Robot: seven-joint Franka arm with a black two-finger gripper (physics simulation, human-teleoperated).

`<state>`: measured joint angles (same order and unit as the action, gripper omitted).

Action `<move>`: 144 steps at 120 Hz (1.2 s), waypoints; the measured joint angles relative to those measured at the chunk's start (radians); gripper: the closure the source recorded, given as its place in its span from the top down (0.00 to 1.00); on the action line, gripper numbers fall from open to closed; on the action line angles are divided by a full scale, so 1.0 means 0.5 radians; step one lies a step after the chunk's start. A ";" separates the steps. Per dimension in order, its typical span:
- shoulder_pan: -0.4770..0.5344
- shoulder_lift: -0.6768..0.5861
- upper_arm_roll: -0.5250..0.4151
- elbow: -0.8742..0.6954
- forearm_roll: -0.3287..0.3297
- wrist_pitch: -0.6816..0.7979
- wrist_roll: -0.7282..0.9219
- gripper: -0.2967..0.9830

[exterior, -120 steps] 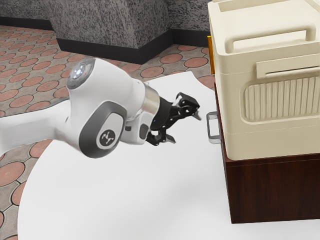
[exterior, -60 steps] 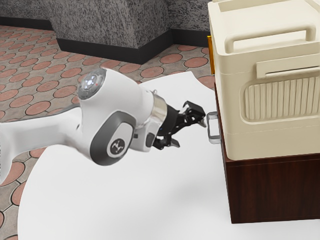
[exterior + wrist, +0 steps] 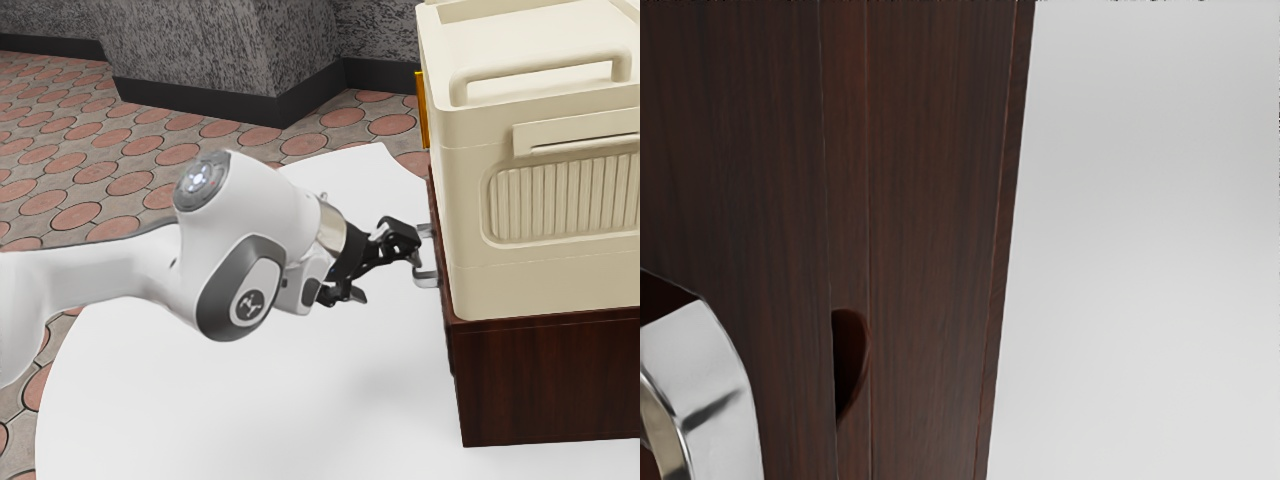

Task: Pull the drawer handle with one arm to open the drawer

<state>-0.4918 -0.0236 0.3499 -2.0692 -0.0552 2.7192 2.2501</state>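
My gripper (image 3: 388,268) stands open in the exterior view, just left of the cabinet front, its fingers spread apart. The upper finger's tip reaches the silver drawer handle (image 3: 427,279) and overlaps it there; whether they touch I cannot tell. The lower finger is farther left, below the handle. In the wrist view the metal handle (image 3: 728,420) curves up close to my hand, against the dark wooden drawer front (image 3: 740,160). The drawer of the brown cabinet (image 3: 545,385) looks shut.
A cream box with a top handle (image 3: 545,285) sits on the cabinet. The round white table (image 3: 260,410) spreads below the arm, and its pale surface (image 3: 1140,240) lies beside the cabinet in the wrist view. A yellow object (image 3: 422,110) is behind the box.
My hand has moved toward the exterior view's right and slightly down, from a gap away up to the handle. The handle and cabinet have not moved.
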 joint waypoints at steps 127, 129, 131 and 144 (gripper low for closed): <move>0.001 -0.268 0.204 -0.354 -0.026 0.009 0.056 0.73; 0.002 -0.273 0.205 -0.358 -0.027 0.009 0.057 0.72; 0.000 -0.278 0.210 -0.362 -0.027 0.010 0.058 0.72; 0.006 -0.323 0.234 -0.396 -0.031 0.010 0.063 0.71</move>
<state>-0.4887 -0.1849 0.4666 -2.2673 -0.0705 2.7242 2.2818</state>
